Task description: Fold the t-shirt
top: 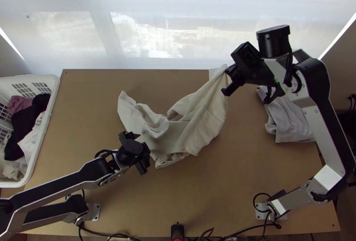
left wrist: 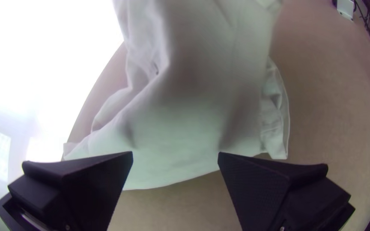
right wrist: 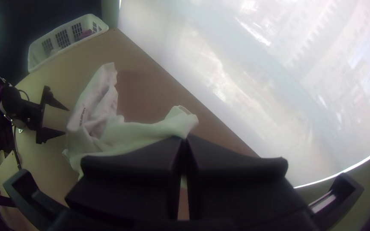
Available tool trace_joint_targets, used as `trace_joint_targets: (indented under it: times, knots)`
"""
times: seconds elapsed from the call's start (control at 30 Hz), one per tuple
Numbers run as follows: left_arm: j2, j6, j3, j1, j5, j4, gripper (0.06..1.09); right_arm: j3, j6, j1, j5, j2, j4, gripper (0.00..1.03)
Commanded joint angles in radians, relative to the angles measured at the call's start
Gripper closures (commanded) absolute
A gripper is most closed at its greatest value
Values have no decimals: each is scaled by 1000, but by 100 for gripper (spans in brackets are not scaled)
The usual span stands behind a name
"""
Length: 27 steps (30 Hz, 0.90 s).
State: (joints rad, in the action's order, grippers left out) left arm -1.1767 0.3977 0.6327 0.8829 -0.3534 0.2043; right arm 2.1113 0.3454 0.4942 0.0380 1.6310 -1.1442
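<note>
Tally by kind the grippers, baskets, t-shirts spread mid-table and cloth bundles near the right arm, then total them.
Grippers: 2 (left gripper, right gripper)
Basket: 1
T-shirt: 1
Cloth bundle: 1
Total: 5

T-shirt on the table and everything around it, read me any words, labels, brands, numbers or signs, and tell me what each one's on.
Dark print on the t-shirt: too small and blurred to read.
I can make out no other text.

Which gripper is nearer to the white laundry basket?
Left. The left gripper is open at the t-shirt's edge on the basket side; the right gripper is farther off, shut on the shirt's far right end.
</note>
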Motion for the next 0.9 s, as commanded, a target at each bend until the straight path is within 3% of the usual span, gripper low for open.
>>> trace_joint_targets:
  times: [0.0, 0.67, 0.87]
  knots:
    - [-43, 1, 9, 90, -9, -28, 12, -8, 0, -11, -6, -7, -9, 100]
    - [-268, -83, 160, 176, -10, -11, 12, -45, 0, -42, -6, -39, -9, 100]
    - [-285, -102, 179, 185, -12, 6, 19, -51, 0, -42, -6, -43, -9, 100]
